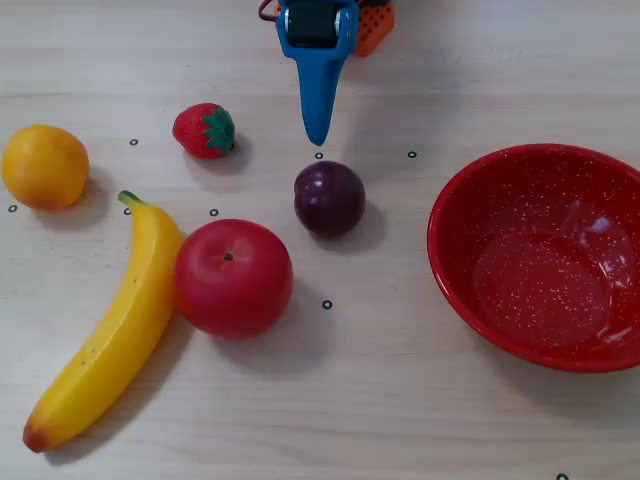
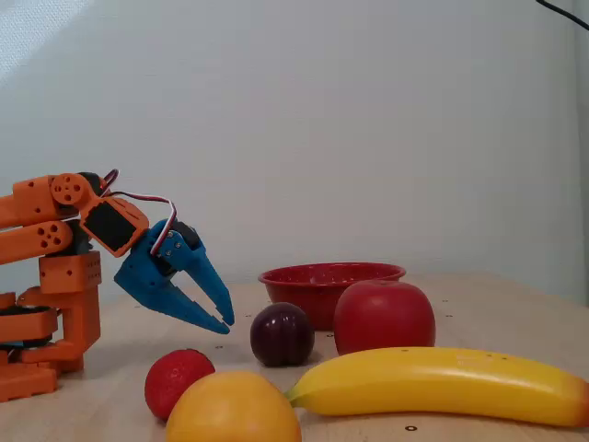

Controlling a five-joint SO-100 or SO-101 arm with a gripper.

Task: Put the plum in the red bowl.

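The plum is a small, glossy, dark purple fruit resting on the wooden table, left of the red bowl. The large speckled red bowl stands empty at the right. My blue gripper hangs just behind the plum, with its tip pointing at the fruit and a small gap between them. Its jaws are open and hold nothing. In the side fixed view the gripper hovers low, left of the plum, with the bowl behind.
A red apple lies close to the plum's front left, touching a banana. A strawberry and an orange lie further left. The orange arm base stands at the back.
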